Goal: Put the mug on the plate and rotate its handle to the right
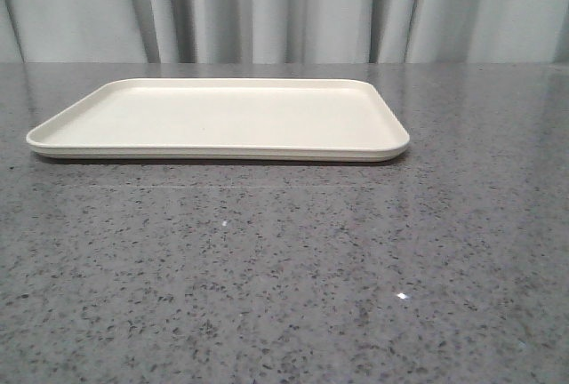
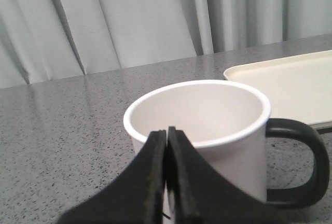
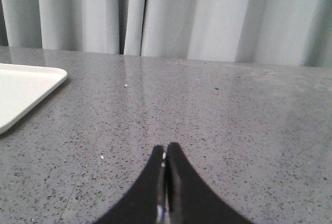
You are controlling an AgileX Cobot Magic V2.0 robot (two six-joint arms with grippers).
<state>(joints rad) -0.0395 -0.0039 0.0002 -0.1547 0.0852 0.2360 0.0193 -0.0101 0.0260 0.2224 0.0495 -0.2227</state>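
The cream plate (image 1: 222, 117) lies flat and bare at the middle of the table in the front view. The white mug (image 2: 207, 110) shows only in the left wrist view, upright on the table, with its black handle (image 2: 306, 162) on the side toward the plate (image 2: 290, 79). Its smiley face is hidden. My left gripper (image 2: 167, 130) is shut and empty, its tips just in front of the mug's near rim. My right gripper (image 3: 166, 149) is shut and empty over bare table, with a plate corner (image 3: 21, 92) off to one side. Neither gripper nor the mug shows in the front view.
The table (image 1: 284, 268) is grey speckled stone. Grey curtains (image 1: 284, 11) hang behind its far edge.
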